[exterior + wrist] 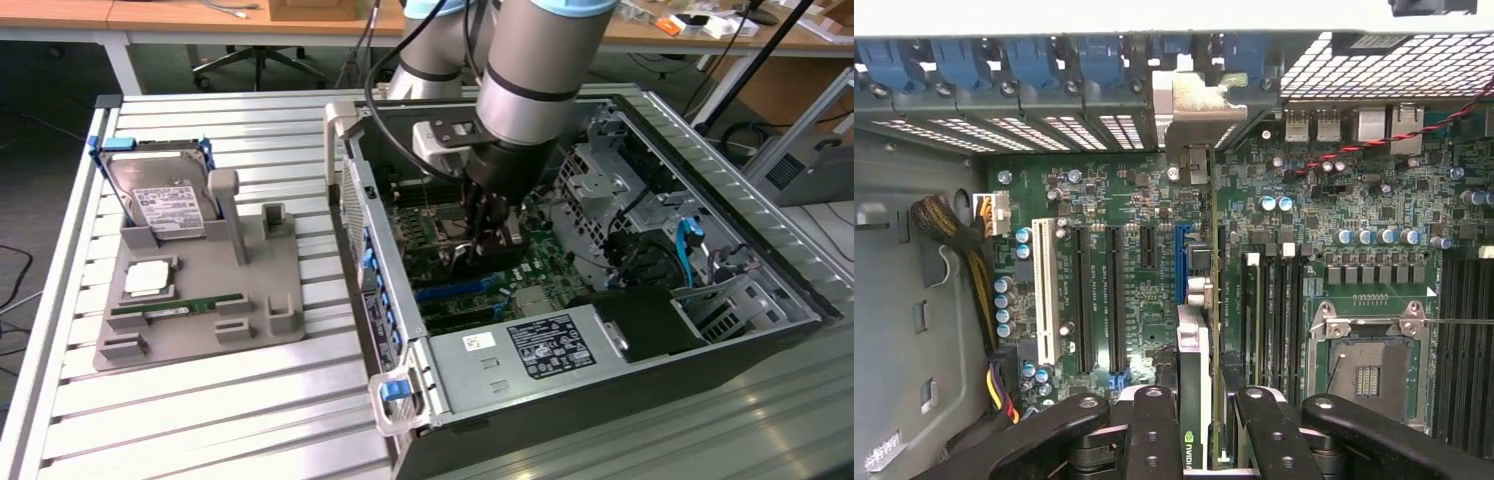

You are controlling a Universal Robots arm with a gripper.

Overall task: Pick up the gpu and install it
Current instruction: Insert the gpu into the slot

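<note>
A Universal Robots arm reached steeply down from the far side into an open computer case [747,300] lying on a slatted metal surface [200,420]. Its wrist pointed almost straight down, and the pincer [478,238] hung low over the green motherboard [534,265] in the middle of the case.

In the wrist view, the pincer [1199,420] was closed on the gpu [1194,370], its black fingers [1154,430] pressing both faces of the card. The card stood on edge, seen from above as a thin strip running away across the motherboard [1124,190], just beside a blue expansion slot [1180,265]. Its silvery end bracket [1196,110] met the rear wall of the case among the blue slot clips [1004,65]. Whether the card was fully seated could not be told.

Toward the exterior view's left, well apart from the case, a grey holder [200,300] sat on the surface. It carried a hard drive [167,200] standing upright, a processor [147,280] and a green memory stick [180,305].
</note>
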